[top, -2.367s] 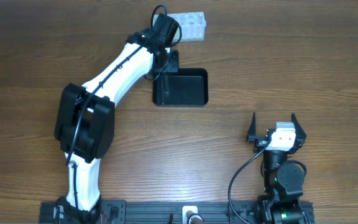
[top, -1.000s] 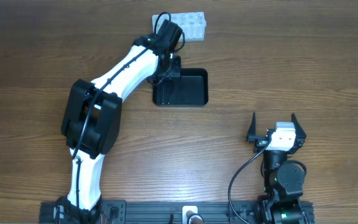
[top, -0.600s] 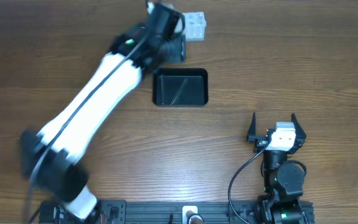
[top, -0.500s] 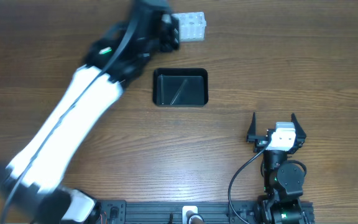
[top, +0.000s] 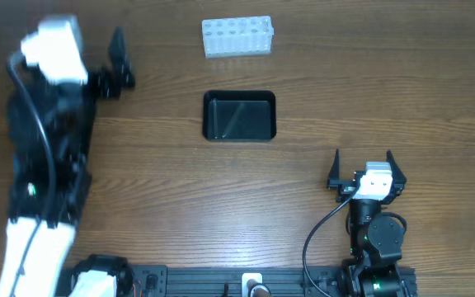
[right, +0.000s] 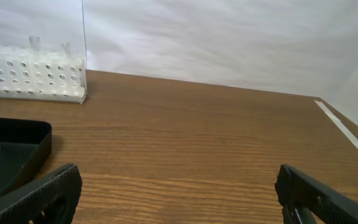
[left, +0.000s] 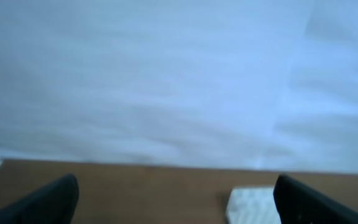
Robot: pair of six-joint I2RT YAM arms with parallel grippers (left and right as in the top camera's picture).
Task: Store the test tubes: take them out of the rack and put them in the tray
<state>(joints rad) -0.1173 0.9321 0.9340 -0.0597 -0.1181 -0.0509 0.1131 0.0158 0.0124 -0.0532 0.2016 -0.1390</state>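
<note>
Left end effector [left: 176, 202]: fingers apart, empty, held high over the table's [top: 386, 74] left side, well clear of rack [top: 237, 37] and tray [top: 209, 115], so probably between picks. Right end effector [top: 363, 161]: also spread and empty, parked near its base to keep the lane free. One test tube [top: 236, 124] lies diagonally in the tray, and two tubes [right: 35, 42] stand in the rack, so the job isn't finished.

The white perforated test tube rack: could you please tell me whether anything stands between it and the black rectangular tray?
Nothing visible does: only bare wooden table separates the white perforated rack from the black rectangular tray.
</note>
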